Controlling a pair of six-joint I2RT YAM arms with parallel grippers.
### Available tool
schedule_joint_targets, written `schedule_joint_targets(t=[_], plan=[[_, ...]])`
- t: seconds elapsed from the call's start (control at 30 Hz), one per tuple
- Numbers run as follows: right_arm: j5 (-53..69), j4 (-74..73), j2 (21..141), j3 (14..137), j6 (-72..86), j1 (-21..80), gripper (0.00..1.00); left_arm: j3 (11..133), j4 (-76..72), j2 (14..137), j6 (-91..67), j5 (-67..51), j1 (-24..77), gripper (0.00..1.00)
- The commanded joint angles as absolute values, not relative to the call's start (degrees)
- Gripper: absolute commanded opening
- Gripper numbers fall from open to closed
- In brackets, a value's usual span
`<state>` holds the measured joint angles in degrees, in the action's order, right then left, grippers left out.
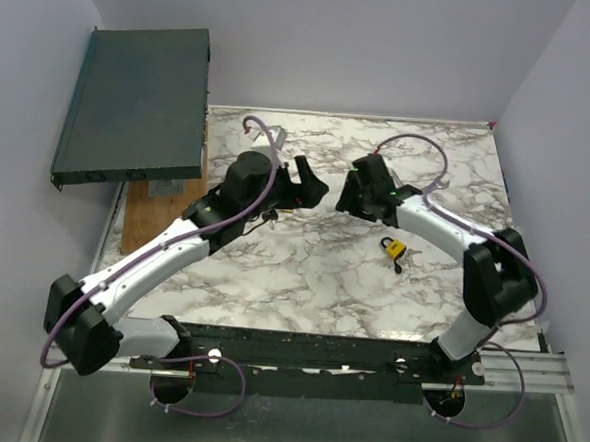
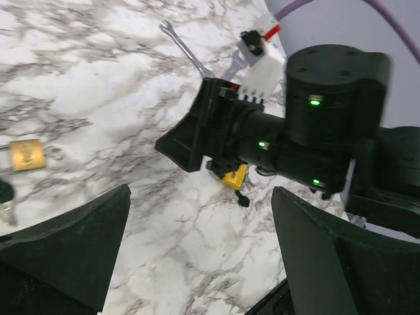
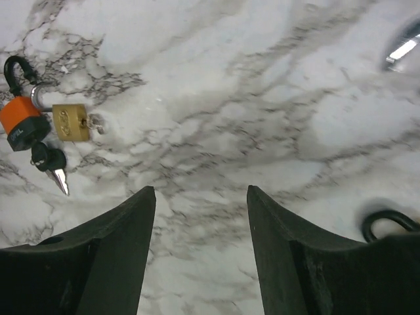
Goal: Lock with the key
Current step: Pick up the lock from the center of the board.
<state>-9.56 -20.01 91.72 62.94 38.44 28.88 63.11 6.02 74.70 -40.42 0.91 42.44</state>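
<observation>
While the left arm [image 1: 173,244] nearly hides it from above, the brass padlock [image 3: 70,121] lies on the desk [image 3: 262,98] beside a key [image 3: 49,159]; left jaws and right jaws both gape empty.

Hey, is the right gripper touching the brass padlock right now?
Apart. The right wrist view shows bare marble table between the open right gripper and the brass padlock, which lies well off to one side.
</observation>
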Motion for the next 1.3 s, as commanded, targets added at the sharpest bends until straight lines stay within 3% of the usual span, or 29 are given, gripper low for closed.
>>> schedule_joint_targets(t=[0.0, 0.3, 0.5, 1.27], plan=[[-14.32, -17.65, 103.56, 72.98, 37.19, 33.86, 0.59, 59.37, 15.58, 65.21, -36.98, 4.3, 38.48, 0.86], [-19.85, -21.97, 124.07, 94.48, 34.78, 40.27, 0.59, 56.2, 23.29, 54.35, -33.72, 2.54, 32.44, 0.85], [-21.79, -25.15, 131.71, 103.44, 33.54, 42.19, 0.59, 53.83, 24.65, 50.05, -32.96, 0.91, 29.09, 0.85], [-27.04, -32.22, 137.3, 111.55, 32.39, 47.44, 0.59, 51.2, 22.59, 49.92, -33.49, -3.96, 26.19, 0.85]])
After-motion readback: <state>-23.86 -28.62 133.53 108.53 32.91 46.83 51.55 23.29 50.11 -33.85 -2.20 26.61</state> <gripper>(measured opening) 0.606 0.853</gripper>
